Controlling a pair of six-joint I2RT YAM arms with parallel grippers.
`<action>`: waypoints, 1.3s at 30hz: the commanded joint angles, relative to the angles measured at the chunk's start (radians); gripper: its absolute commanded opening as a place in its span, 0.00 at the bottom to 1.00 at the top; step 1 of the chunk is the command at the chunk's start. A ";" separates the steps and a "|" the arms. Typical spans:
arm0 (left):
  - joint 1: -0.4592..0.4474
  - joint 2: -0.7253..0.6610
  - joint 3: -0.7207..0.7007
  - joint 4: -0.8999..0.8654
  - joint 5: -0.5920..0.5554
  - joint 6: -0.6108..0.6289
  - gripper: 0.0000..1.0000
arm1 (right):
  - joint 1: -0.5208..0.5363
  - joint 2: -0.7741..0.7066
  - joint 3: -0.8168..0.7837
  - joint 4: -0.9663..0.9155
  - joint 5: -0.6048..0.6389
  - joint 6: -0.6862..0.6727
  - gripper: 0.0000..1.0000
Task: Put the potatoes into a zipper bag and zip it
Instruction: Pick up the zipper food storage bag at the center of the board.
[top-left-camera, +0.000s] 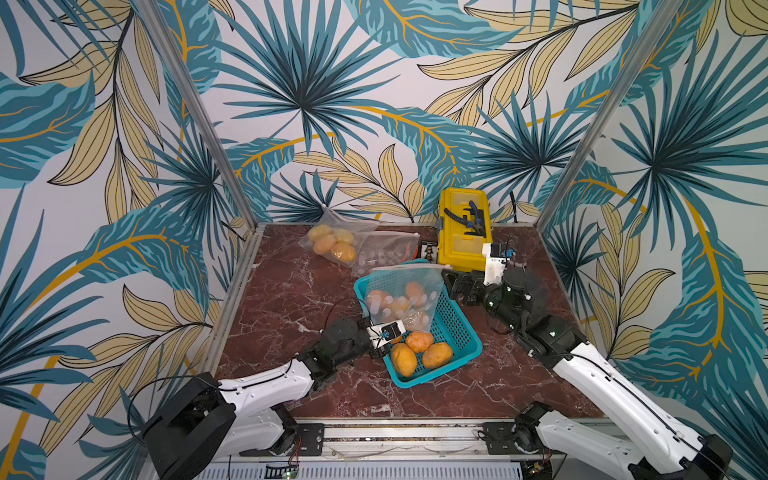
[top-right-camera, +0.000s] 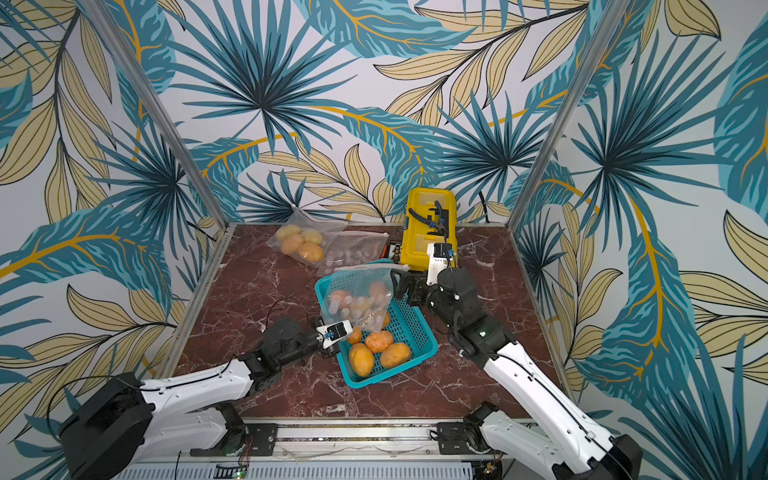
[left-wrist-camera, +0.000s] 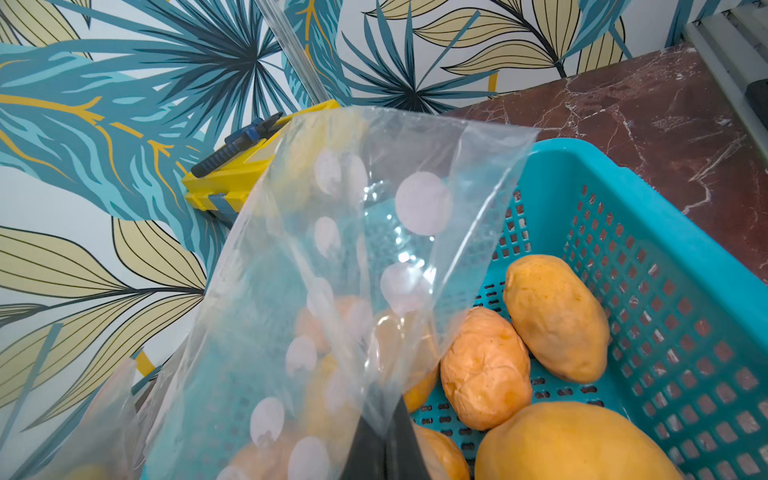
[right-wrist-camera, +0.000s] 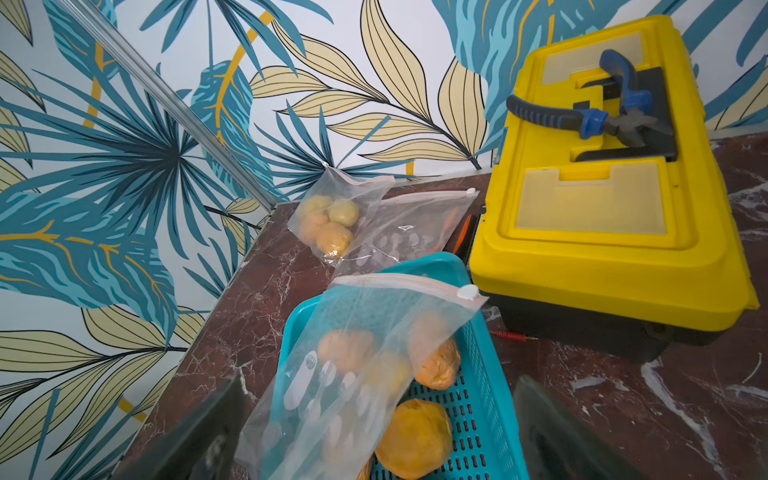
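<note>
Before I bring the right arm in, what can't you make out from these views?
- Whether the potatoes seen through the zipper bag are inside it or in the basket behind: unclear in all views.
- Whether its zipper is sealed: too thin in the right wrist view.
- The left end effector: under its wrist camera in both top views, cut off by the frame edge in the left wrist view.

The potatoes (top-left-camera: 437, 355) are yellow-orange. The basket (top-left-camera: 451, 324) is turquoise with a grid of holes. The zipper bag (right-wrist-camera: 374, 316) is clear with white round spots and a pale pink zip strip. The toolbox (top-left-camera: 461, 245) is yellow on a black base; the pliers (right-wrist-camera: 594, 120) have blue and black handles. The tabletop (top-left-camera: 291, 299) is dark red marble with white veins. The walls (top-left-camera: 332, 83) show teal and pale yellow leaves on white.
</note>
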 joint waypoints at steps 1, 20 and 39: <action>-0.021 0.013 -0.021 0.083 -0.007 0.025 0.00 | -0.027 0.071 0.005 -0.005 -0.049 0.033 0.99; -0.027 0.021 -0.029 0.088 -0.040 0.029 0.00 | -0.219 0.215 -0.033 0.131 -0.337 0.199 0.96; -0.028 0.016 -0.023 0.087 -0.037 0.031 0.00 | -0.223 0.211 -0.100 0.174 -0.363 0.224 0.97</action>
